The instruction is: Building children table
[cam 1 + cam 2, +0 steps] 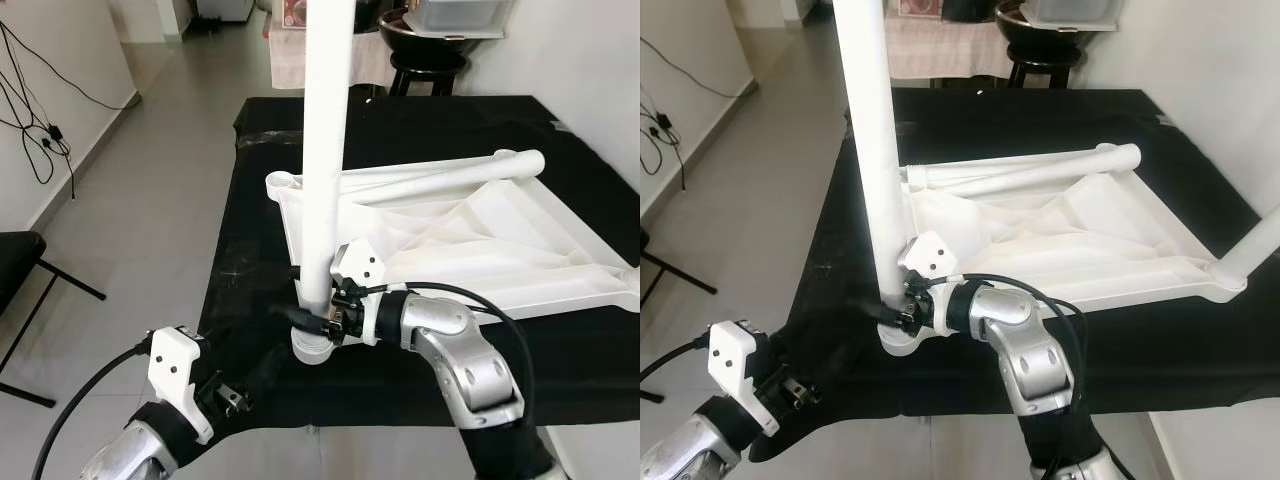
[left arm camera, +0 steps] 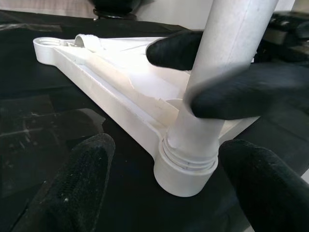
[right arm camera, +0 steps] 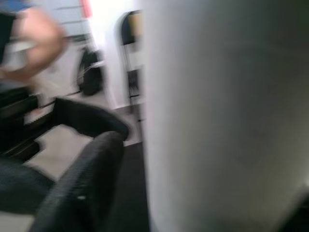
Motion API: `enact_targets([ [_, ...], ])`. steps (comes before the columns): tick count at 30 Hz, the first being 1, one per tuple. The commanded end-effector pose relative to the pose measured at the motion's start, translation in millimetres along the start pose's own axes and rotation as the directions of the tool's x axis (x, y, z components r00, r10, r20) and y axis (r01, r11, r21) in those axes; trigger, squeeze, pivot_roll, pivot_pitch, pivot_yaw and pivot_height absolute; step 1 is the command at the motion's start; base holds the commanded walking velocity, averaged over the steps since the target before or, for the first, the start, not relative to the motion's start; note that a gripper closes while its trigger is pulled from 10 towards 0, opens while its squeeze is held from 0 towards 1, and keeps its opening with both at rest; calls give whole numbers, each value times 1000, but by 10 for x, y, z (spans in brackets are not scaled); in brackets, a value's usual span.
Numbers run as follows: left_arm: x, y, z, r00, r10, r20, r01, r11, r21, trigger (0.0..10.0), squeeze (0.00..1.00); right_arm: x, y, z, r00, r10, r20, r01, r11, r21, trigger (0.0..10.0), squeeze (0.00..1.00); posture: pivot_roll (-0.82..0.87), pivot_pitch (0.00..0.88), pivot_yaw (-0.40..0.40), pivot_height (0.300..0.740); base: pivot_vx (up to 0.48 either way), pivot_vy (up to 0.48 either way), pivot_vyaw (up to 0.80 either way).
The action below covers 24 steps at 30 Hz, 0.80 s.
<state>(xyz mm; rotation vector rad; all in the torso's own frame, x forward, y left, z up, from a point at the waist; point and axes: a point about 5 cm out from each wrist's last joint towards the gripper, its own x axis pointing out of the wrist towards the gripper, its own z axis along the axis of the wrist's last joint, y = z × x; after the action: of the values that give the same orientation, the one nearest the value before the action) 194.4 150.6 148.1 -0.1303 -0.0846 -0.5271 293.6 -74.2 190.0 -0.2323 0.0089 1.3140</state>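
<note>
We are seating a table leg (image 1: 325, 150) upright in the near corner socket (image 2: 185, 169) of the overturned white tabletop (image 1: 470, 235) on the black worktop (image 1: 250, 260). Our right gripper (image 1: 312, 320) has its fingers open around the leg just above the socket; our left gripper (image 2: 164, 186) waits open, holding nothing, near that corner. Next, we judge, comes twisting the leg home while keeping it vertical.

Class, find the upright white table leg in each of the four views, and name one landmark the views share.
Left eye: table leg, centre, rising off the top.
Right eye: left of centre.
Left wrist: upper right, entering its socket.
Right wrist: blurred, right half.
Shared landmark: right claw around the leg.
</note>
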Motion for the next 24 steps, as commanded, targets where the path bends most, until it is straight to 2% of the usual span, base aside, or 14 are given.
enact_targets([
  [1,-8,-23,-30,1000,2,-8,-2,1000,-11,10000,0,8,19,-21,998,69,5,-69,998,-15,10000,1000,-69,128,-63,740,0,0,0],
  [2,-11,-36,-31,1000,0,-8,0,1000,-12,10000,0,-14,-17,-49,992,126,-21,-126,991,-32,10000,1000,-67,129,-65,740,0,0,0],
  [3,-17,-56,-28,1000,-1,-8,1,1000,-12,10000,0,-37,-59,-52,983,177,-40,-178,983,-35,10000,302,-56,136,-69,740,0,0,0],
  [4,-17,-56,-28,1000,-1,-8,1,1000,-12,10000,0,-37,-59,-52,983,177,-40,-178,983,-35,10000,302,-56,136,-69,740,0,0,0],
  [5,-28,-76,-27,1000,0,-8,0,1000,-12,10000,0,-45,-122,-30,977,208,-55,-211,977,-42,10000,0,-48,140,-73,740,0,0,0],
  [9,-51,-129,-30,1000,-1,-10,1,1000,-16,10000,0,-46,-310,79,963,261,-72,-265,963,-48,10000,0,-36,149,-81,740,0,0,0],
  [11,-51,-129,-30,1000,-1,-10,1,1000,-16,10000,0,-46,-310,79,963,261,-72,-265,963,-48,10000,0,-36,149,-81,740,0,0,0],
  [13,-63,-150,-32,1000,-3,-12,3,1000,-21,10000,0,-42,-410,123,953,290,-87,-295,954,-50,8980,0,-26,152,-82,740,0,0,0],
  [14,-69,-156,-34,1000,-4,-13,3,1000,-22,10000,0,-48,-448,139,949,302,-92,-307,950,-47,0,0,-25,152,-81,740,0,0,0],
  [18,-81,-162,-38,1000,-4,-17,4,1000,-24,10000,0,-70,-514,163,941,324,-96,-329,943,-42,0,0,-23,154,-76,740,0,0,0],
  [24,-90,-141,-38,1000,-6,-23,6,1000,-23,10000,0,-108,-506,153,940,330,-86,-335,941,-49,0,0,-28,155,-55,740,0,0,0],
])
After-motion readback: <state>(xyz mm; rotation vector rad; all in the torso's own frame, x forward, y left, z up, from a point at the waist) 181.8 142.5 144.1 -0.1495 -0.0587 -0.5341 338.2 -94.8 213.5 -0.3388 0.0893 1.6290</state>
